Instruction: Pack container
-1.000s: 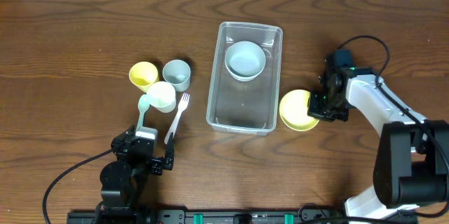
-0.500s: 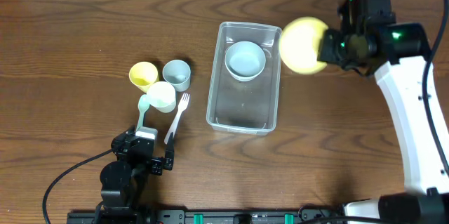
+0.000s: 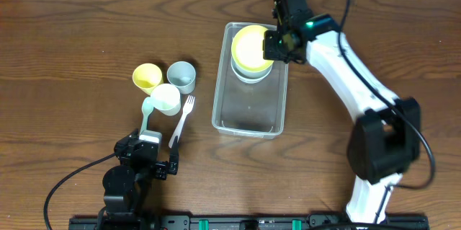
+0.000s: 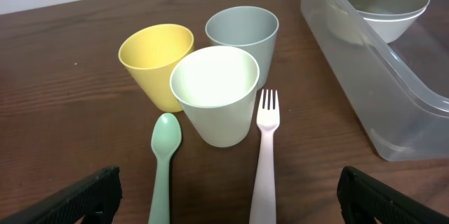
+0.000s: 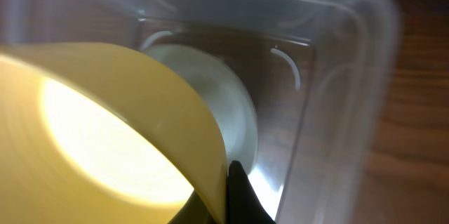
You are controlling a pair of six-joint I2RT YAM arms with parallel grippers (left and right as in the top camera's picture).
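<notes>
The clear container (image 3: 248, 111) lies lengthwise in the middle of the table, with a pale blue-grey bowl (image 3: 252, 76) in its far end. My right gripper (image 3: 277, 42) is shut on the rim of a yellow bowl (image 3: 252, 48) and holds it just above that pale bowl. In the right wrist view the yellow bowl (image 5: 105, 126) fills the left side, pinched at its edge by my gripper (image 5: 228, 196), with the pale bowl (image 5: 228, 104) and container wall (image 5: 337, 55) behind. My left gripper (image 3: 149, 152) rests open near the front edge, holding nothing.
Left of the container stand a yellow cup (image 4: 156, 62), a grey-blue cup (image 4: 242, 38) and a pale cup (image 4: 214, 94). A green spoon (image 4: 165, 161) and a pink fork (image 4: 265, 147) lie in front of them, between my left gripper's (image 4: 231, 197) fingers.
My right gripper has lifted the yellow bowl from the table right of the container and swung it over the container's far end, above the pale bowl. The left arm has not moved.
</notes>
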